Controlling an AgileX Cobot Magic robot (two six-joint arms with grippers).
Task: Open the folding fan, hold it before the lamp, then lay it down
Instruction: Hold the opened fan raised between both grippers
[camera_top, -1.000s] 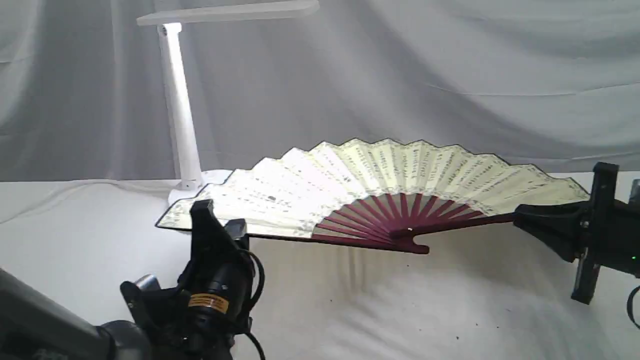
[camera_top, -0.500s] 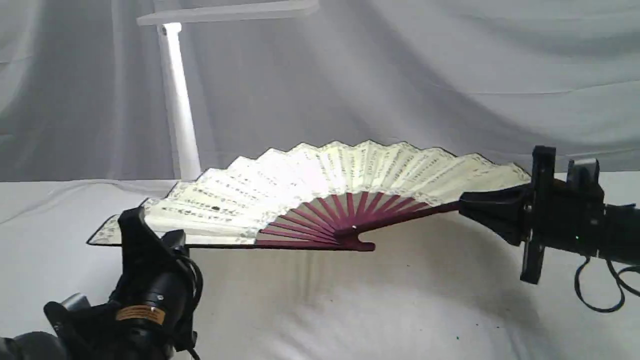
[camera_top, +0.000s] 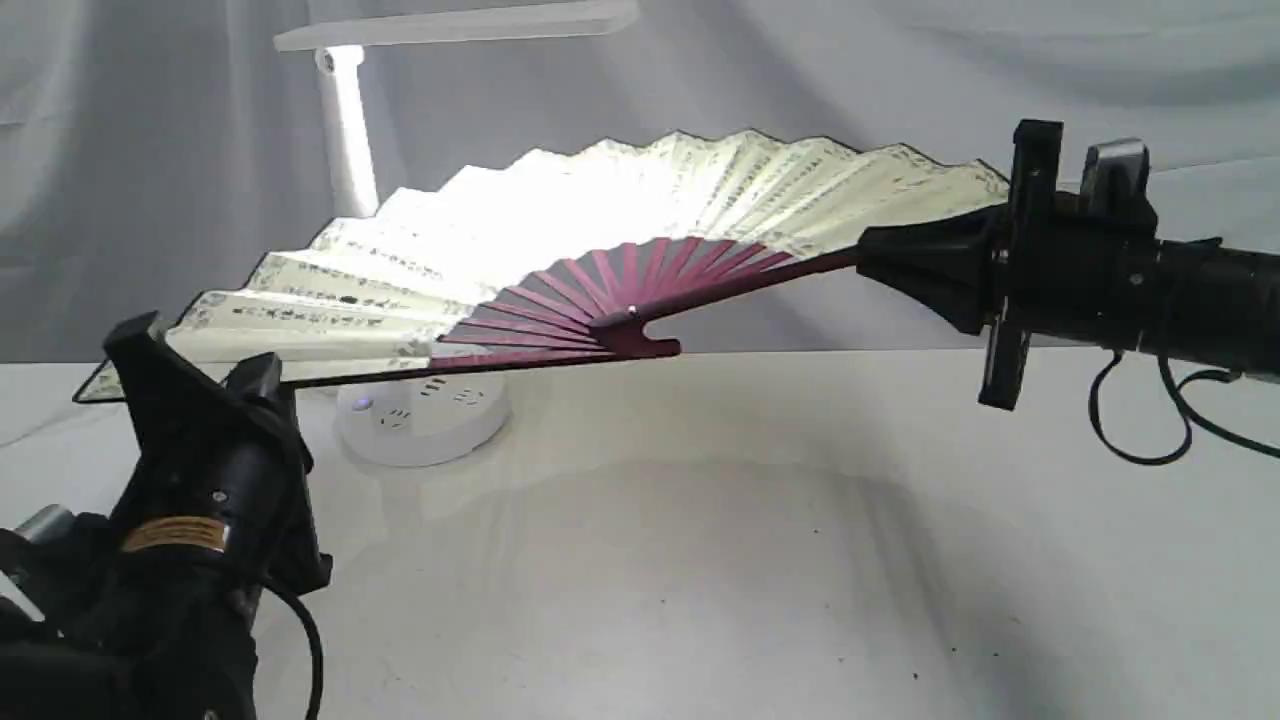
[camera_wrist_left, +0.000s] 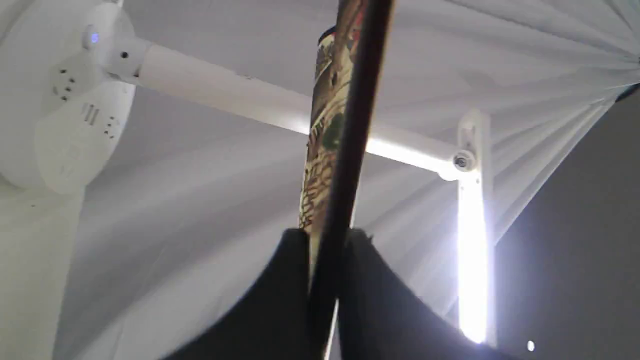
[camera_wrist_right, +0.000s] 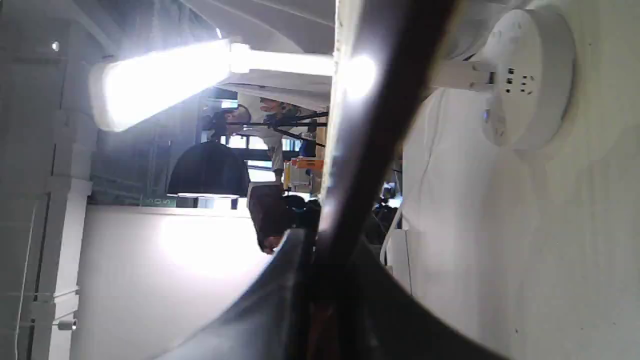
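The folding fan (camera_top: 560, 215) is spread wide and held in the air in front of the lamp (camera_top: 345, 130), its cream leaf brightly lit under the light bar (camera_top: 450, 25). My left gripper (camera_top: 205, 365) is shut on the fan's left outer rib, and my right gripper (camera_top: 865, 255) is shut on the right outer rib. The left wrist view shows the fan's edge (camera_wrist_left: 350, 125) pinched in the left gripper (camera_wrist_left: 322, 240). In the right wrist view the dark rib (camera_wrist_right: 380, 125) runs out of the right gripper (camera_wrist_right: 325, 250). The lamp's round base (camera_top: 420, 415) sits below the fan.
A white cloth covers the table (camera_top: 700, 560) and grey drapes hang behind. A black cable (camera_top: 1140, 440) loops under the right arm. The lamp's lit bar (camera_wrist_left: 470, 250) and stem (camera_wrist_left: 225, 92) stand close behind the fan.
Both arms have raised the open fan from low over the table and carried it left, so it now hangs before the lamp and the lamp's base shows beneath it.
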